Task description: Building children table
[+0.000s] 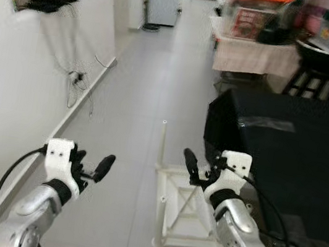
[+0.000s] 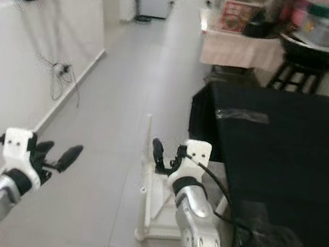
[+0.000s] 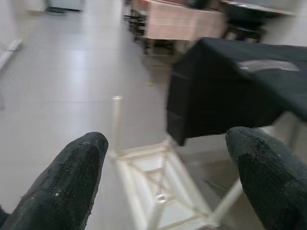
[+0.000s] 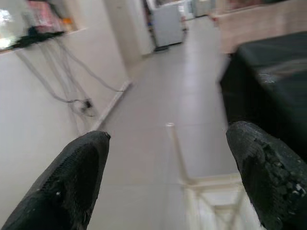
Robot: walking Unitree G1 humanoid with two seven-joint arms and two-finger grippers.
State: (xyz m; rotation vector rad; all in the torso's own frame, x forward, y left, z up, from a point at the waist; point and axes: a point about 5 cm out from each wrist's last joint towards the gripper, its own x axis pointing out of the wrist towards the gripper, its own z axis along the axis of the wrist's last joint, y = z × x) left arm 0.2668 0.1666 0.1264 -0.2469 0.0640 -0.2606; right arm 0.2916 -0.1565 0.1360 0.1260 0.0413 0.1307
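Note:
The white children's table frame [image 1: 182, 217] lies upside down on the grey tiled floor, against the corner of a black-draped table [image 1: 297, 157]. One thin white leg [image 1: 161, 143] stands up from its far corner. My right gripper [image 1: 203, 166] is open in the air high above the frame, holding nothing. My left gripper [image 1: 92, 165] is open too, raised over bare floor to the left of the frame. The left wrist view looks between its fingers [image 3: 72, 177] down onto the frame [image 3: 158, 189]. The right wrist view catches the upright leg [image 4: 175, 143].
A white wall with dangling cables [image 1: 81, 79] runs along the left. Farther back stand a cloth-covered table loaded with containers [image 1: 257, 50], a dark stool [image 1: 315, 81] and a white appliance [image 1: 164, 1]. The tiled corridor runs between wall and tables.

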